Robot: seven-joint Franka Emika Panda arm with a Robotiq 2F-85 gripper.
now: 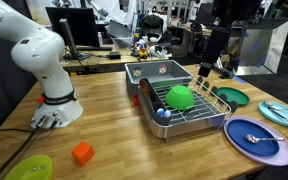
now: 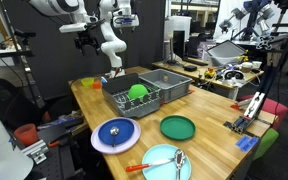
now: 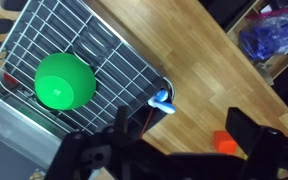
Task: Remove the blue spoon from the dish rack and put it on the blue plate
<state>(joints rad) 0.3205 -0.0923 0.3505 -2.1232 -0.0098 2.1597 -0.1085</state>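
Wrist view: dish rack (image 3: 104,40) holds green bowl (image 3: 64,80) (plus blue spoon (image 3: 162,99)).

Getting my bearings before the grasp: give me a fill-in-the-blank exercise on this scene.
1. The blue spoon rests at a corner of the dish ___.
2. The bowl in that rack is ___.
3. The end effector is ___, holding nothing.
4. The cube on the table is ___.
Missing: rack, green, open, orange

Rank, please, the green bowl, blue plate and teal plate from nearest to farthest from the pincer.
From the pincer, in an exterior view:
1. Green bowl, in the dish rack.
2. Blue plate, beyond the rack.
3. Teal plate, front edge.
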